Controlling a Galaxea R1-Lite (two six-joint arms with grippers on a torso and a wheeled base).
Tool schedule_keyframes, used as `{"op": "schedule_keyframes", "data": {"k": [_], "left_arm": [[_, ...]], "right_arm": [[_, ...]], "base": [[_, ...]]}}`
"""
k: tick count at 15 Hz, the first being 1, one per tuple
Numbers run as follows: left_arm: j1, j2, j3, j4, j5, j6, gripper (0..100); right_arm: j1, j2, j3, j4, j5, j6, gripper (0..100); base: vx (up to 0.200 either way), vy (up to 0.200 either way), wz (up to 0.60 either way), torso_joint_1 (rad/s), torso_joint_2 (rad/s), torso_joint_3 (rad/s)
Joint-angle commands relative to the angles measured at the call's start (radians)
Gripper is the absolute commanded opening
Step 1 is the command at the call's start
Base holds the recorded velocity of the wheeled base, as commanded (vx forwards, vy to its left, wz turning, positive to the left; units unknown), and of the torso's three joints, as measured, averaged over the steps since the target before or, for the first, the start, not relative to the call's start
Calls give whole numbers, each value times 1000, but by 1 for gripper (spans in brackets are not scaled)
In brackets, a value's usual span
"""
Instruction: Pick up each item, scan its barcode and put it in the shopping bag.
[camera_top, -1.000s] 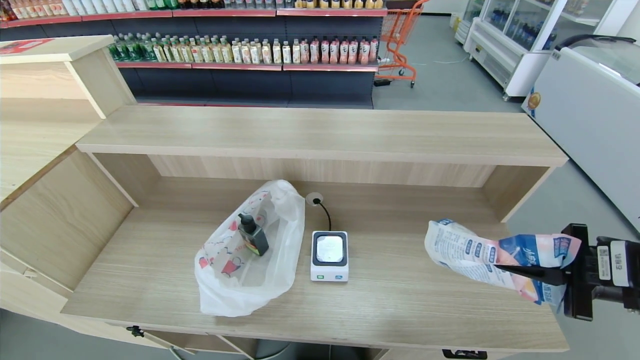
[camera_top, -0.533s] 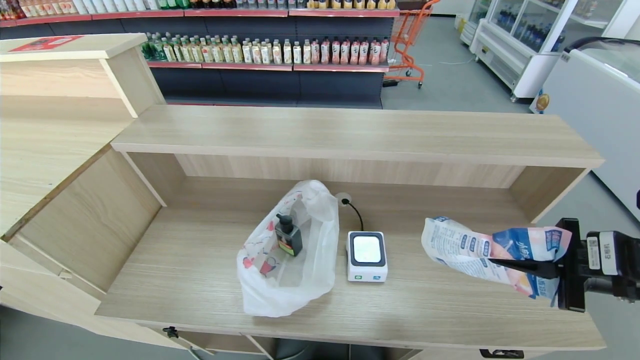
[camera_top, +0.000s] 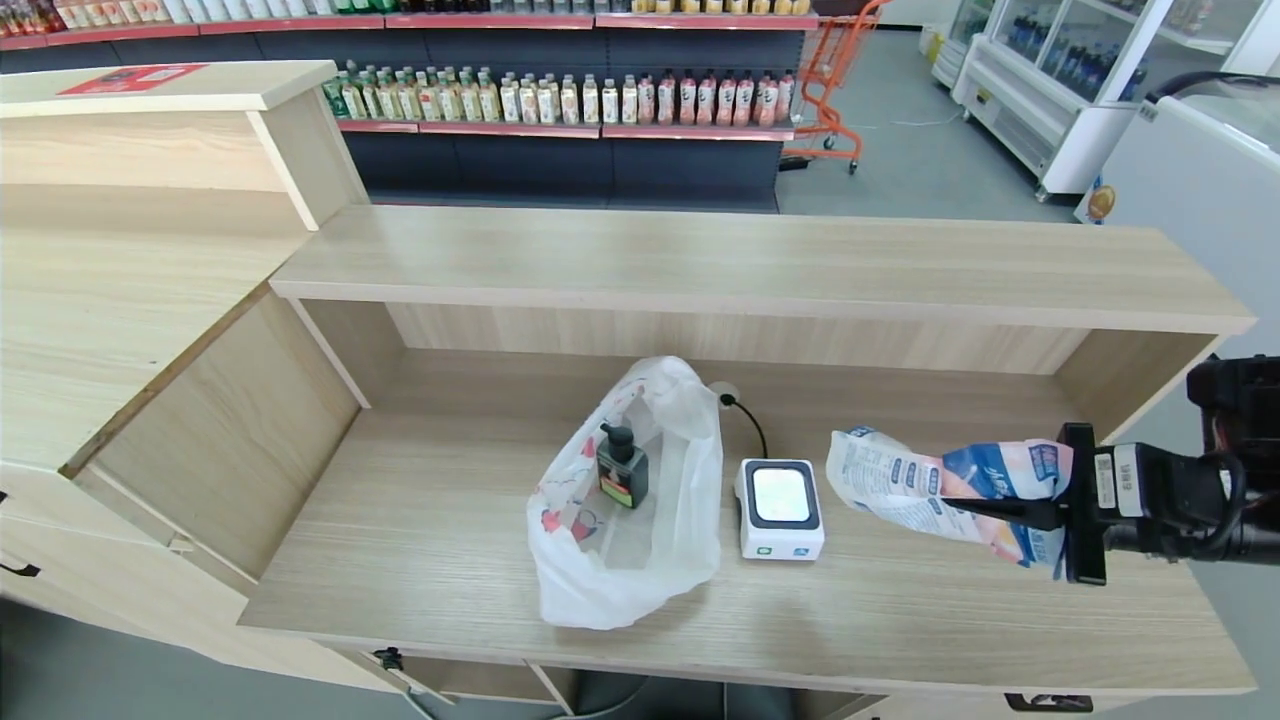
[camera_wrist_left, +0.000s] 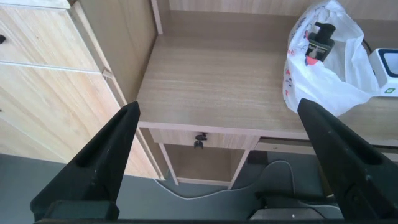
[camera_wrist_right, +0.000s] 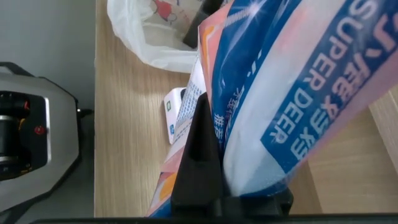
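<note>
Blue-and-pink snack packet (camera_top: 900, 485) pinched by right end effector (camera_top: 1010, 503) | scanner (camera_top: 779, 497) just beyond packet's tip | left end effector (camera_wrist_left: 219, 107) spread

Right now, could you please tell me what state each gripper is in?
Left gripper: open, holding nothing.
Right gripper: shut on the snack packet.

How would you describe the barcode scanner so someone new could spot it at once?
Start at the lower wooden counter, below the raised ledge. Beside the white shopping bag, on the robot's right of it, sits the scanner. It alone is a small rigid white box with a dark-framed glass top and a black cable behind.
</note>
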Motion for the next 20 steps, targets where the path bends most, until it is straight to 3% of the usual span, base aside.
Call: {"op": "schedule_keyframes", "data": {"k": [1, 7, 10, 14, 20], "left_arm": [[-1, 0, 0, 0, 0, 0, 100], [-1, 0, 0, 0, 0, 0, 100], [-1, 0, 0, 0, 0, 0, 100], [-1, 0, 0, 0, 0, 0, 100], [-1, 0, 0, 0, 0, 0, 100]], "right_arm": [[5, 68, -14, 0, 1, -23, 0], [32, 281, -163, 6, 1, -235, 0], [84, 361, -241, 8, -5, -258, 0], [147, 456, -304, 8, -86, -305, 0], [188, 543, -416, 6, -160, -325, 0]], "base": [[0, 0, 0, 0, 0, 0], [0, 0, 0, 0, 0, 0], [0, 0, 0, 0, 0, 0], [0, 0, 0, 0, 0, 0], [0, 0, 0, 0, 0, 0]]}}
